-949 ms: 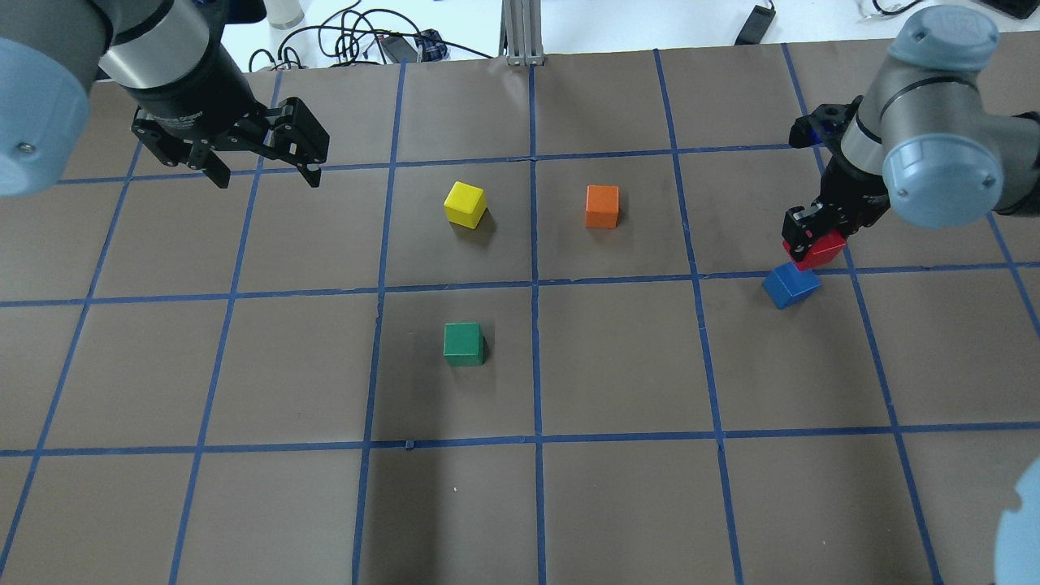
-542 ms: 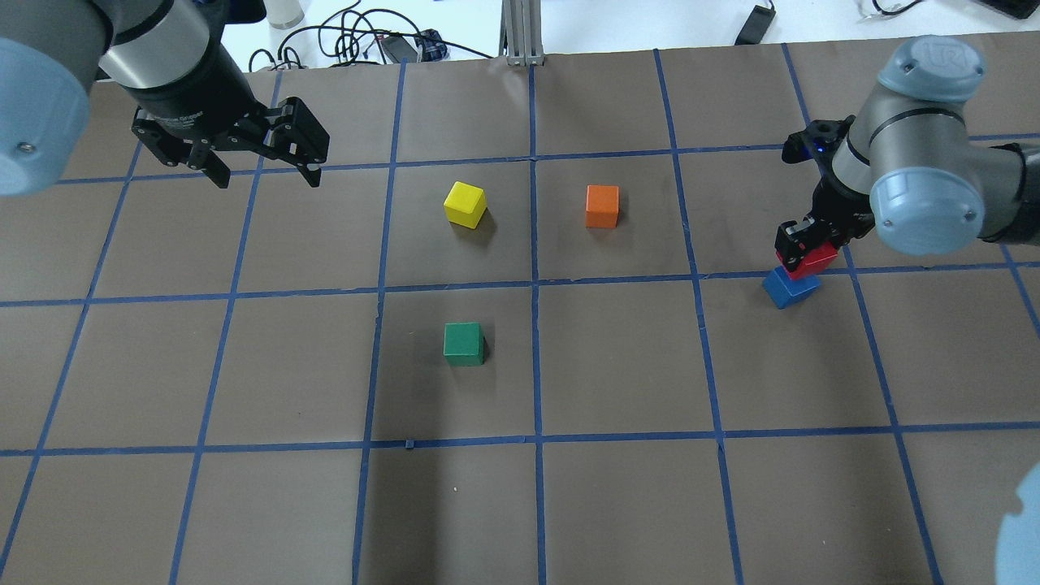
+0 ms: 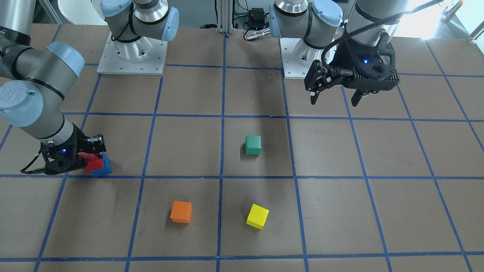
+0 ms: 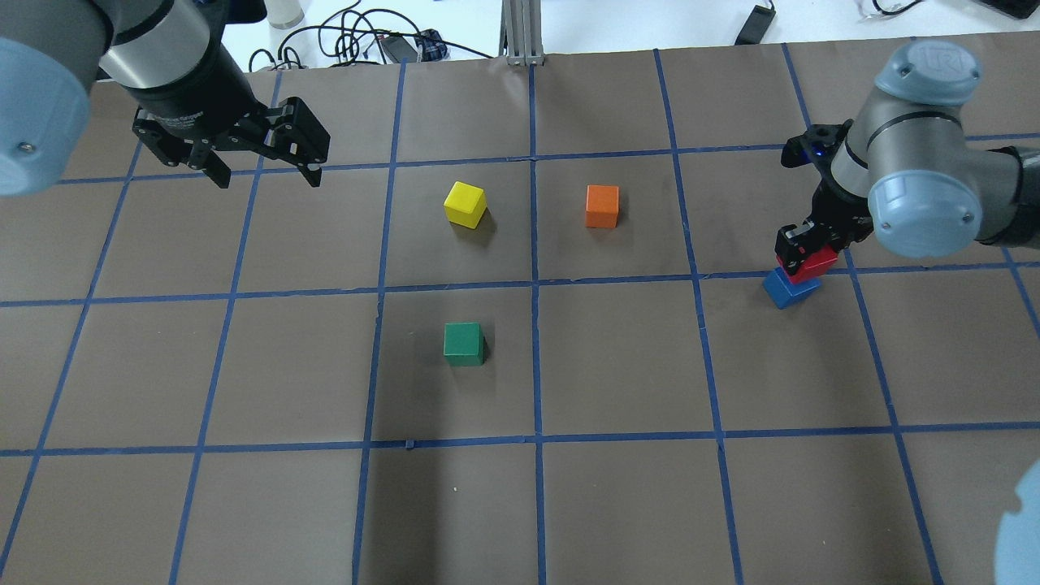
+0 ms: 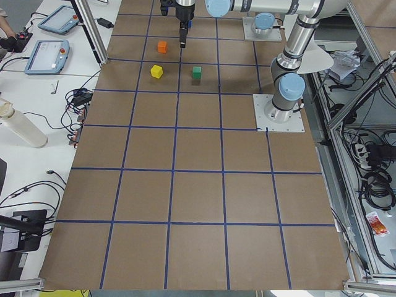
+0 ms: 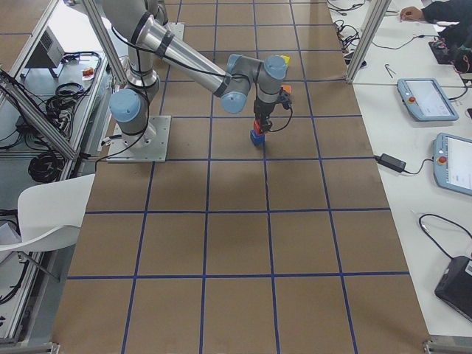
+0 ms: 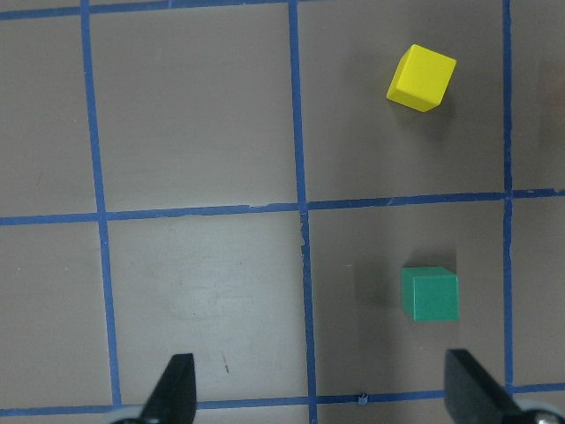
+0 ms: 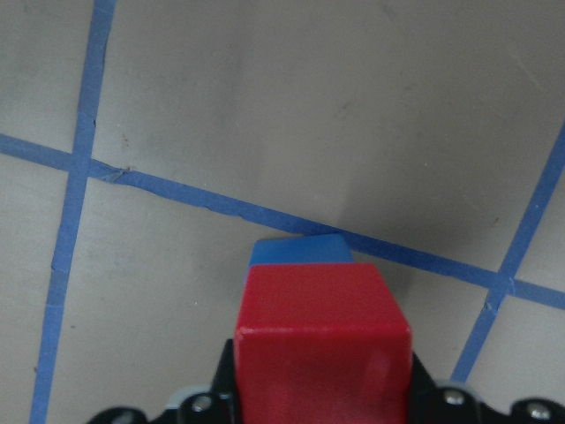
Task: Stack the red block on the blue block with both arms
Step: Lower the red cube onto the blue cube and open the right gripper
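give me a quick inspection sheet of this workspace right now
surface: table covered in brown paper with a blue tape grid
job's things: red block directly over blue block, contact not clear
clutter: yellow block, orange block, green block, each apart on the table
hands: right hand shut on red block; left hand open, empty, above the table
cables: black cables past the far edge
surroundings: teach pendants on a side bench; white chair near the robot bases
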You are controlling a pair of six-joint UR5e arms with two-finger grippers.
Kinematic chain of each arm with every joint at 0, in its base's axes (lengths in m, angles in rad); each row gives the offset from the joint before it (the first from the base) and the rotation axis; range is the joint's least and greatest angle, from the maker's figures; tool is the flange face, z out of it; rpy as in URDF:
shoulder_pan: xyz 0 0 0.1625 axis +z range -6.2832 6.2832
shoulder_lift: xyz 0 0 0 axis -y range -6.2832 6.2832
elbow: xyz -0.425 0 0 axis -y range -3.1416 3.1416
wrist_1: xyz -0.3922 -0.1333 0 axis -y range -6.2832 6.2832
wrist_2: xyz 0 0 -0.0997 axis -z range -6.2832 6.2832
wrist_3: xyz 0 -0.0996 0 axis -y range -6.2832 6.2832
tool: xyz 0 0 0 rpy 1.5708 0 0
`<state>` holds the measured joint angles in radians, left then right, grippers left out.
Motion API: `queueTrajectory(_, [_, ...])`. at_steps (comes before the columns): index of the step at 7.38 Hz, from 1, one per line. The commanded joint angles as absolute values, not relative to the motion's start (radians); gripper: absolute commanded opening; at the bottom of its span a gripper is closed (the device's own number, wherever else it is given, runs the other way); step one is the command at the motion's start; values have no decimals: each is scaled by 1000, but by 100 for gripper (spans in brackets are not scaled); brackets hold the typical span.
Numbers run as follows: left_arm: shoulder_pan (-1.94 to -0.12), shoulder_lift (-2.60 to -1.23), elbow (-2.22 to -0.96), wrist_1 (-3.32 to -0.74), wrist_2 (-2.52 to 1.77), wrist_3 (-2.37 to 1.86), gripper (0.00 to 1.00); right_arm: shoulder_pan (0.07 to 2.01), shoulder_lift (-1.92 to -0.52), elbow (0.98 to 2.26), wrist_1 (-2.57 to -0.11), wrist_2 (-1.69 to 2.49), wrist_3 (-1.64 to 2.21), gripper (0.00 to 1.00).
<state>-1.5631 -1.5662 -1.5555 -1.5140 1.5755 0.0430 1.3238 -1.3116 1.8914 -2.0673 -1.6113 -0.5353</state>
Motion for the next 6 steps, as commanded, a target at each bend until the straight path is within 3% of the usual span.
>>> queueTrajectory(1, [-1563, -1566, -1557, -1514, 1575, 43, 100, 1324, -1313, 1905, -2063, -1614, -537, 6])
queueTrajectory(2, [-1563, -1566, -1555, -1514, 1575, 43, 100, 1324, -1313, 1908, -2063, -1612, -537, 13])
queueTrajectory(4, [-1563, -1566, -1557, -1514, 1575, 43, 100, 1324, -1315, 1914, -2077, -1609, -537, 36])
queueTrajectory(5, [-1563, -1566, -1555, -1514, 1575, 43, 100, 1322, -1313, 1914, -2080, -1609, -537, 52])
queueTrajectory(6, [-1563, -1566, -1557, -1514, 1575, 43, 100, 1322, -1313, 1914, -2083, -1609, -538, 60])
